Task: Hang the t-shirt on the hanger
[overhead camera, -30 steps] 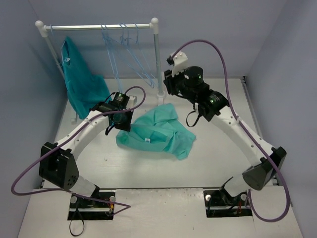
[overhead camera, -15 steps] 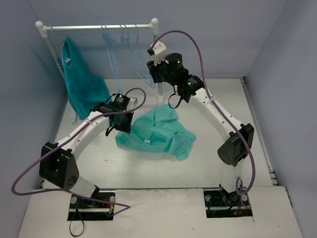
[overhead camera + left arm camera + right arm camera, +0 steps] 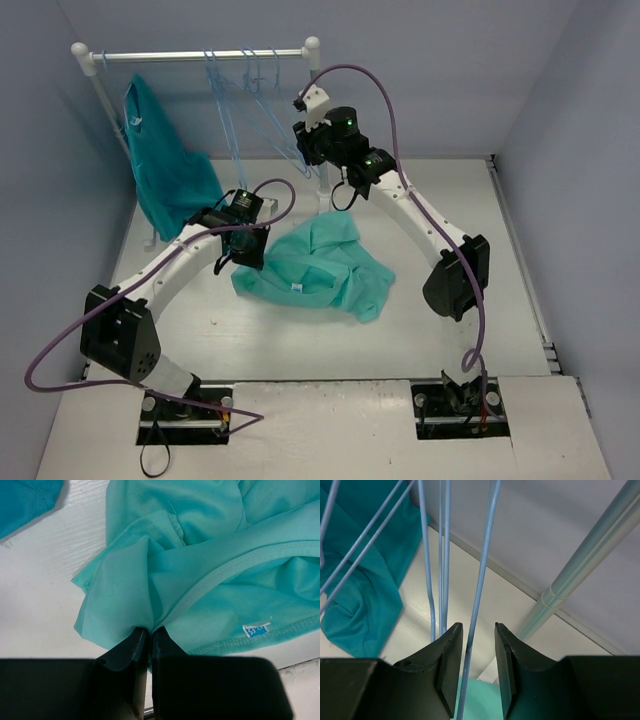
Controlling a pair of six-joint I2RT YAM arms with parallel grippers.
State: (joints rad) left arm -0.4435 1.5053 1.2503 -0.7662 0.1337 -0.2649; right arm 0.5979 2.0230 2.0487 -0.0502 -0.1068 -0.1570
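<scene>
The mint-teal t-shirt (image 3: 318, 266) lies crumpled on the white table, its small white tag (image 3: 255, 629) showing in the left wrist view. My left gripper (image 3: 243, 256) is shut on a fold at the shirt's left edge (image 3: 125, 587). My right gripper (image 3: 303, 150) is raised beside the rail, open, with one thin pale-blue hanger wire (image 3: 479, 587) running between its fingers; the fingers do not touch it. More pale-blue hangers (image 3: 258, 110) hang from the rail.
The white-and-metal clothes rail (image 3: 200, 55) stands at the back left, its right post (image 3: 319, 120) next to my right gripper. A darker turquoise garment (image 3: 165, 170) hangs at the rail's left end. Grey walls close in the sides and back.
</scene>
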